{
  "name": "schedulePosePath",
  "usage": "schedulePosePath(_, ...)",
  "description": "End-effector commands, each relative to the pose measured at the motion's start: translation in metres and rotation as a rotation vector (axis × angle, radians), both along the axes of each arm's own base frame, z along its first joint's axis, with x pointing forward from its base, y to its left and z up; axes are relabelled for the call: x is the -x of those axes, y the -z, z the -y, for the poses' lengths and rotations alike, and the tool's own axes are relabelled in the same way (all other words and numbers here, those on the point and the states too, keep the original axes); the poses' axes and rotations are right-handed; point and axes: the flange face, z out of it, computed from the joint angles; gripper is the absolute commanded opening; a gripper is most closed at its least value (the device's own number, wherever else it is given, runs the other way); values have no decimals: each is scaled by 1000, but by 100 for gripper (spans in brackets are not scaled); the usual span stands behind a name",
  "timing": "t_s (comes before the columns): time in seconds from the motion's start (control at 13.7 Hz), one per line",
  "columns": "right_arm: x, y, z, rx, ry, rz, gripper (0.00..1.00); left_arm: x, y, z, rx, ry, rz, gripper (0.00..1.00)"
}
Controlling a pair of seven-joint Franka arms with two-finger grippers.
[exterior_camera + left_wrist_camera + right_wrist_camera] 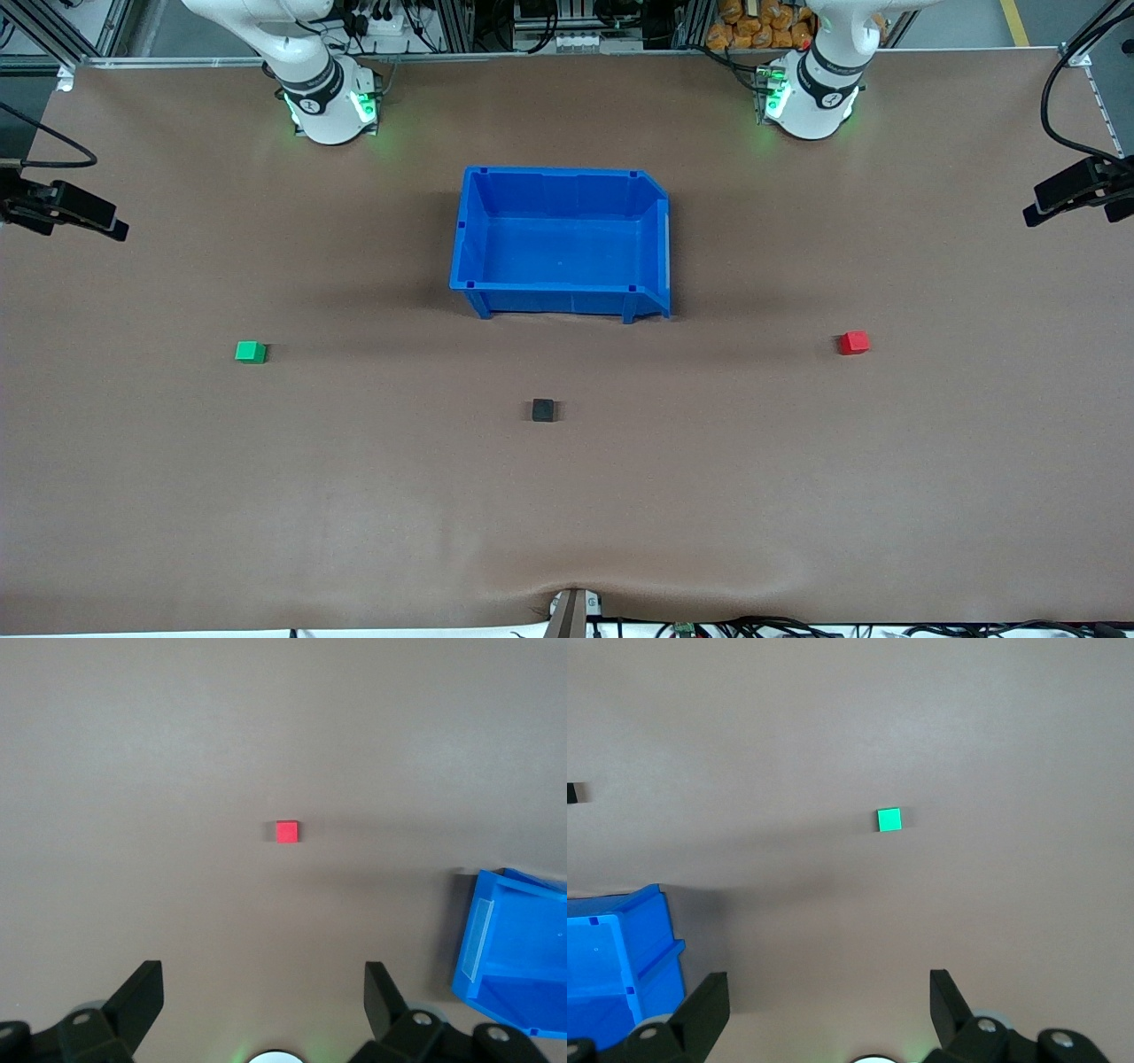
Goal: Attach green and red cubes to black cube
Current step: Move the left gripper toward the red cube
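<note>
Both sets of jaws stood wide and held nothing: the left gripper (261, 997) hung over the red cube (854, 343), the right gripper (824, 1001) over the green cube (251, 352). All cubes sat nearer the front camera than the blue bin (563, 182), well apart. The black cube (543, 409) was nearest, the red toward the left arm's end and the green toward the right arm's end.

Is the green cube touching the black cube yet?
Apart. The front view shows the green cube toward the right arm's end of the table and the black cube nearer the camera than the blue bin, with bare table between them.
</note>
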Motion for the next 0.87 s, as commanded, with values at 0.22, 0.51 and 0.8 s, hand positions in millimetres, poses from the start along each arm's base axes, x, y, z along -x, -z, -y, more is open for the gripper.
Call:
schedulePosePath(0.22,6,-27,35,6,63,49,100,-4,-1,-3,-7,0,4,100)
schedulePosePath(0.51,5,-26,38,3,-30,56,100,-11,9,-12,-5,2,-13,100)
schedulePosePath(0.8,-3,-16,26,4,-50,44,100,-28,31,-24,-15,-17,-17,100)
